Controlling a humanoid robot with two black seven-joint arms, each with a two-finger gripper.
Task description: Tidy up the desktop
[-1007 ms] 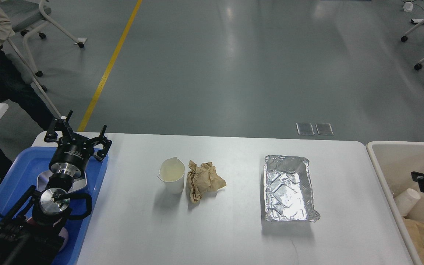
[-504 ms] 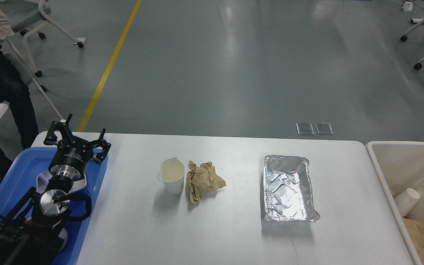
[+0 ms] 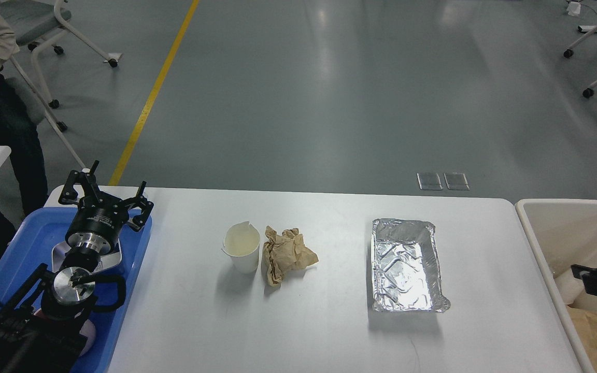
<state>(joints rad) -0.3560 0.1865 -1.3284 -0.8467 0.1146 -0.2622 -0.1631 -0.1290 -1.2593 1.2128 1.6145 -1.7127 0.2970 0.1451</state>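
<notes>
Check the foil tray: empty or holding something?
Empty. The foil tray sits upright on the desktop, and only bare crinkled foil shows inside it.

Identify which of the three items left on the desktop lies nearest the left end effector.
The white paper cup: it stands left of the crumpled brown paper and foil tray.
</notes>
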